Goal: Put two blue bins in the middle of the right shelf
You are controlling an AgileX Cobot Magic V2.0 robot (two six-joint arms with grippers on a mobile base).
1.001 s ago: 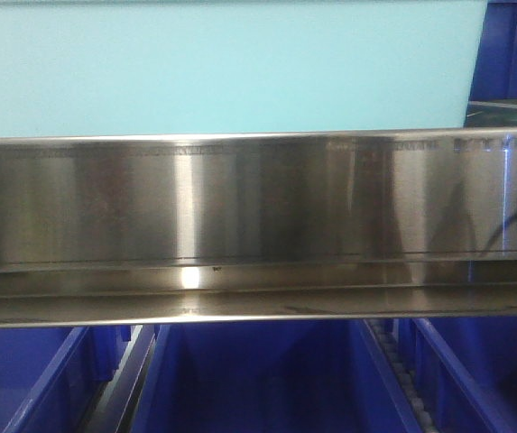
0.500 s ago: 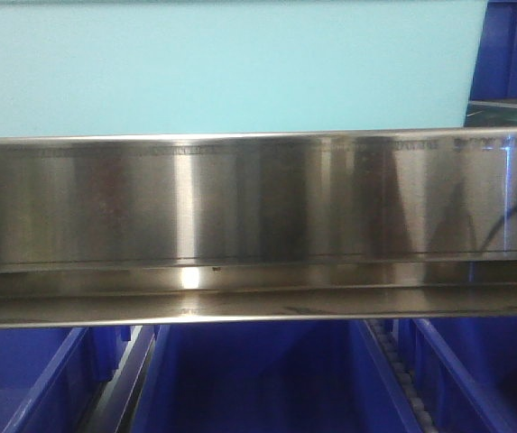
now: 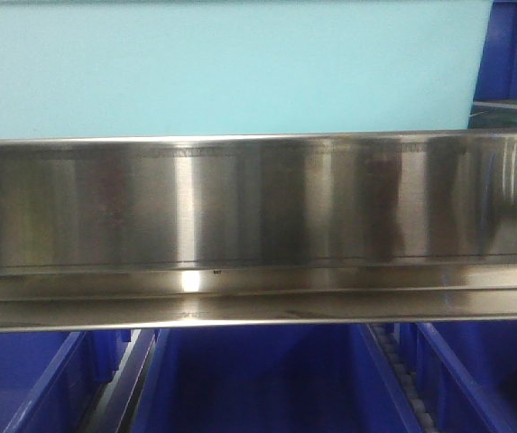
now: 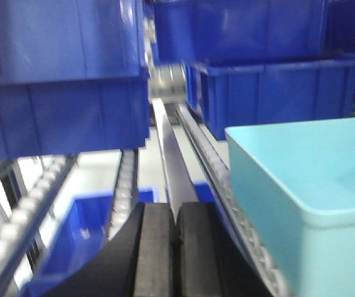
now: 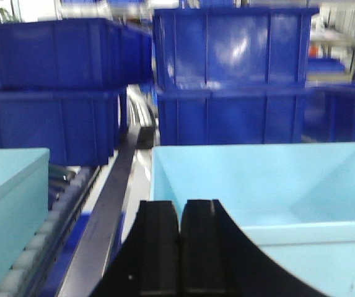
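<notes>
**A:** Where do the blue bins stand, and is either one held?

**B:** None is held. In the right wrist view one blue stack [image 5: 233, 74] sits at the far side, dead ahead, with another blue stack [image 5: 53, 86] to its left. The left wrist view shows a far-left blue bin [image 4: 65, 80] and a far-right blue bin [image 4: 270, 93]. The left jaws are pressed together with nothing between them, and the right jaws are the same.

**A:** So what could go wrong?

**B:** Shut like that, they cannot take a rim. I think a reach now would only shove a bin back along the roller track [image 4: 4, 229]. A turquoise bin [image 5: 258, 179] lies near, between the right jaws and the far stack, so a low approach could clip its wall. A second turquoise bin [image 4: 301, 185] sits just right of the left jaws.

**A:** Anything else?

**B:** The blue bins look stacked, so dragging a lower one might tip the one on top. The steel rail [image 3: 258, 207] fills the front view and neither arm shows there, so that camera gives no check.
</notes>
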